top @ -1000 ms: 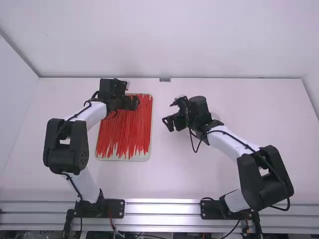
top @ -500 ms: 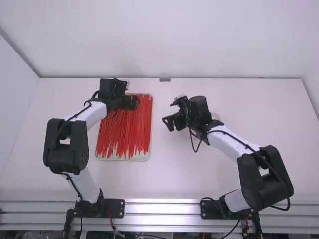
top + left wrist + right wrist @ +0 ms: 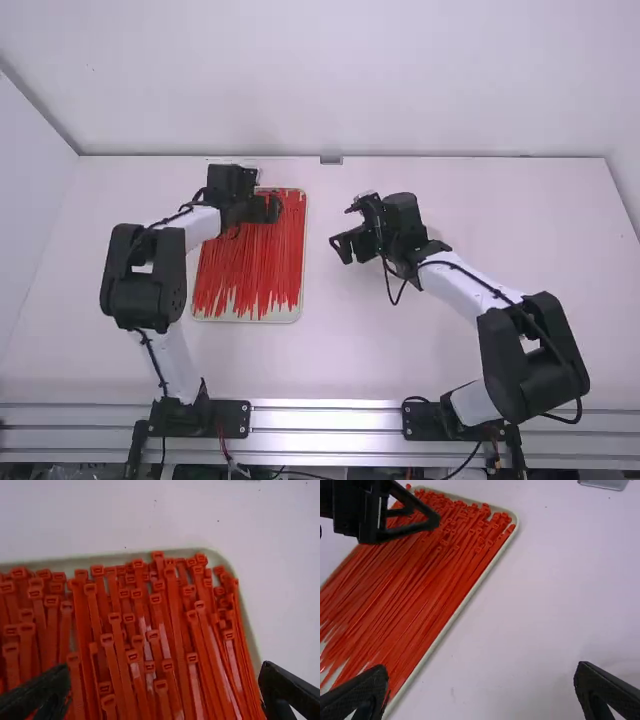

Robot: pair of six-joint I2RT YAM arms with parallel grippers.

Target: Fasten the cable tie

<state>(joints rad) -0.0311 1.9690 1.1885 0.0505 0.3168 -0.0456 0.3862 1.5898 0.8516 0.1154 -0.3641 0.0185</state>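
Orange-red cable ties [image 3: 250, 265] fill the tray [image 3: 245, 317] you see in the high view, with the left gripper [image 3: 268, 208] over their far end and the right gripper [image 3: 345, 245] beside the tray. In your left wrist view, the jaws stand wide apart above the tie heads. In the right wrist view, the jaws are likewise apart.

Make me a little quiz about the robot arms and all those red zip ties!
1. True or false: the right gripper is holding something.
2. Where do the red cable ties lie? A: piled in a flat tray. B: in a bowl. C: on a hook.
3. Fill in: the ___ gripper hangs open over the ties' head ends.

Key
1: false. It is open and empty over the bare table.
2: A.
3: left, so it is the left gripper.
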